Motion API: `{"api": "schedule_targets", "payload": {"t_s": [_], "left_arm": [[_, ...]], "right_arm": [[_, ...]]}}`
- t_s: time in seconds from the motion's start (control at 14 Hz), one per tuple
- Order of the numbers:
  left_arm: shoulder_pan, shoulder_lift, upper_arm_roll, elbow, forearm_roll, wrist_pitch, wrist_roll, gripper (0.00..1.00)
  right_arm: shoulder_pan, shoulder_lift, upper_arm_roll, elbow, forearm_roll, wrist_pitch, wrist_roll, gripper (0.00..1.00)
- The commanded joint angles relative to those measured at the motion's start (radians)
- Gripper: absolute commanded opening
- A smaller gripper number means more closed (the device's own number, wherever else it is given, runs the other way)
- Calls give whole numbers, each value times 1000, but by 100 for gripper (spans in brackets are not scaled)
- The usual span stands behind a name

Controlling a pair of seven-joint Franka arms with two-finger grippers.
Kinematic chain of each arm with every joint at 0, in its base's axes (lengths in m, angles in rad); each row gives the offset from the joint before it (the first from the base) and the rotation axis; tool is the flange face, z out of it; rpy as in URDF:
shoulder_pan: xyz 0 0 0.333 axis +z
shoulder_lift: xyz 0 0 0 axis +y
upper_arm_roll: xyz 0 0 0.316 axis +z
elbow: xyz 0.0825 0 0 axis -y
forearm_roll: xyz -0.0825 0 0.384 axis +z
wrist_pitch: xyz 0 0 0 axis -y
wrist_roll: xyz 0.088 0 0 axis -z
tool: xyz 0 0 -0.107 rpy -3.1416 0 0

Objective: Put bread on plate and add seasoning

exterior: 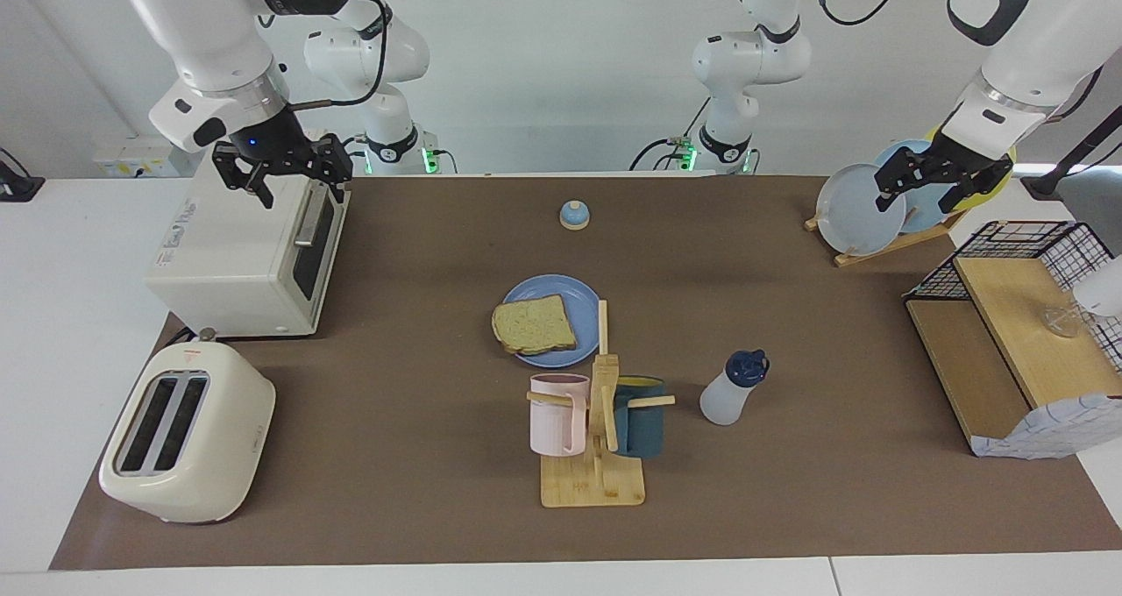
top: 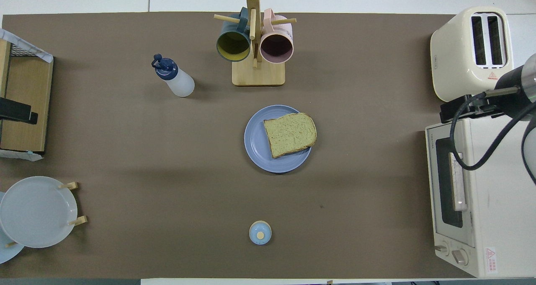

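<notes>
Two claws are hanging above the ends of the desk, and neither is holding anything. The right claw is hovering over the toaster oven, its fingers spread apart. The left claw is hovering over the wooden shelf beside the rack of upright plates, its fingers likewise standing open.

Taking the mug tree as my marker, the plate is lying flat just beside it, nearer to the robots. The bread is resting on that plate, off-centre, with one corner reaching out over the rim toward the right arm's end of the desk. The seasoning is standing upright on the desk beside the mug tree, toward the left arm's end, apart from both the tree and the plate, with its dark cap on. A small bell is sitting nearer to the robots than the plate. A cream toaster is sitting well apart from the mug tree toward the right arm's end, farther from the robots than the toaster oven.
</notes>
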State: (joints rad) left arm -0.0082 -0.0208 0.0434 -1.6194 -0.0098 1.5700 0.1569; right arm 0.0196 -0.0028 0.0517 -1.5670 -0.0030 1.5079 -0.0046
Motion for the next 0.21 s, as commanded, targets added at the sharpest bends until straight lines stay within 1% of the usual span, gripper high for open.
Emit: {"api": "schedule_targets", "payload": {"t_s": [0.0,0.14], "left_arm": [[7,1,-16,15,-15,-24,6,100],[5,1,-16,15,-15,-25,6,100]], "right_arm": [[-18,-8,8,-4,23,-3,-14,100],[-18,-8,7,-4,23,-3,-14,100]]}}
